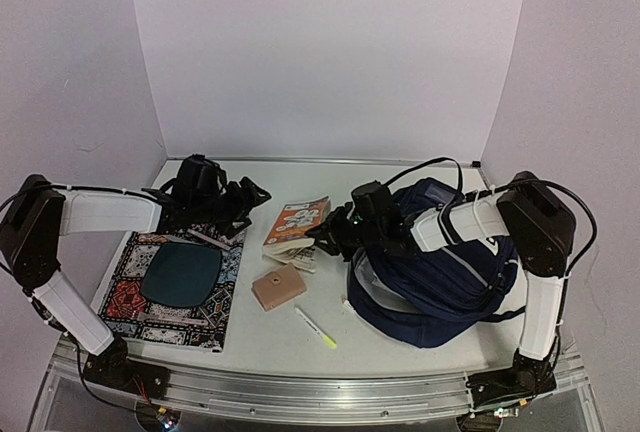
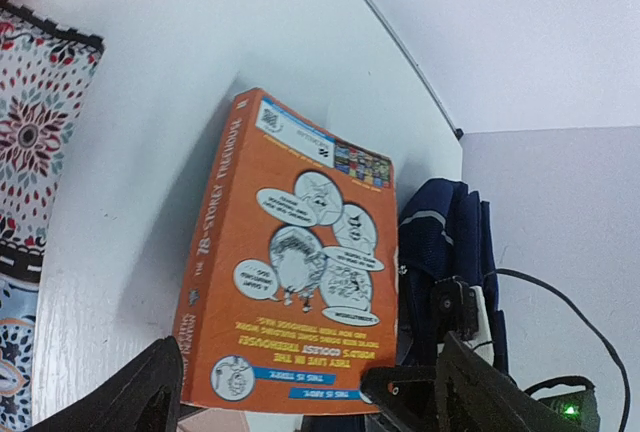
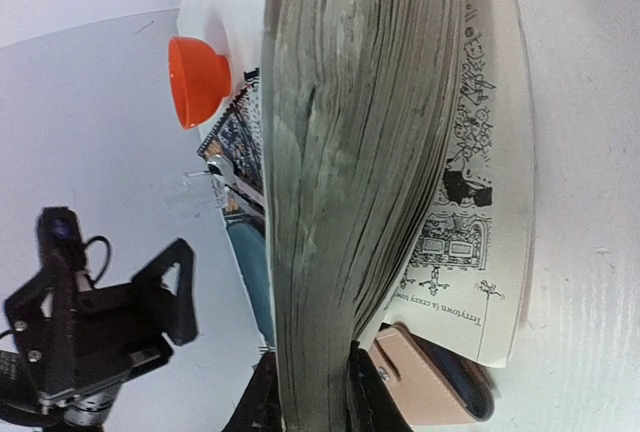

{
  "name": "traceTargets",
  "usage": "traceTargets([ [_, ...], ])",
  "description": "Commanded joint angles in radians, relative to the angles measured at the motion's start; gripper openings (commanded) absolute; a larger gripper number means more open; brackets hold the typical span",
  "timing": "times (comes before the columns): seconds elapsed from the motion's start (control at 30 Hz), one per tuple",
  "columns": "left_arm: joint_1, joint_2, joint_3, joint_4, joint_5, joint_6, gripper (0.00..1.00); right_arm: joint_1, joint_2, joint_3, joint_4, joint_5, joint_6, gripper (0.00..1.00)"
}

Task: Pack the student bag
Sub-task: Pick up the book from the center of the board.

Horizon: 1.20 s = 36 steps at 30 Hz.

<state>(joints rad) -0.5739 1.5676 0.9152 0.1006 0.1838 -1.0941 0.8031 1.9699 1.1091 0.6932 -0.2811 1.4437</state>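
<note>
The navy-blue student bag [image 1: 440,274] lies at the right of the table, and its striped edge shows in the left wrist view [image 2: 445,237]. An orange paperback book [image 1: 297,222] lies left of it. My right gripper [image 1: 326,241] is shut on the book's page block [image 3: 350,152], with the fingers [image 3: 262,397] on either side of the pages and the lower pages fanned open. My left gripper [image 1: 236,202] is open and empty, just left of the book [image 2: 290,272], its fingertips [image 2: 135,402] apart at the frame's bottom.
A tan pouch [image 1: 278,288] lies in front of the book and shows under its pages [image 3: 430,387]. A yellow-green pen [image 1: 316,328] lies nearer the front. A patterned placemat [image 1: 170,287] with a teal plate sits at the left. An orange bowl [image 3: 198,80] stands beyond it.
</note>
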Motion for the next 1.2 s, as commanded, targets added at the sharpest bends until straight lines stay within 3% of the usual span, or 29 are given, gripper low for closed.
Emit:
traceTargets([
  [0.0,0.001,-0.03,-0.061,0.067,-0.027,-0.108,0.9,-0.015,-0.089,0.003,0.195,0.012,0.095,0.0],
  [0.63,-0.057,0.116,-0.084,0.297,0.054,-0.315,0.92,-0.008,-0.076,0.036,0.265,0.045,0.163,0.0],
  [1.03,-0.069,0.199,-0.086,0.529,0.077,-0.4,0.81,0.005,-0.029,0.048,0.299,-0.02,0.2,0.0],
  [1.17,-0.069,0.23,-0.091,0.59,0.08,-0.421,0.73,0.008,-0.02,0.053,0.299,-0.034,0.208,0.0],
])
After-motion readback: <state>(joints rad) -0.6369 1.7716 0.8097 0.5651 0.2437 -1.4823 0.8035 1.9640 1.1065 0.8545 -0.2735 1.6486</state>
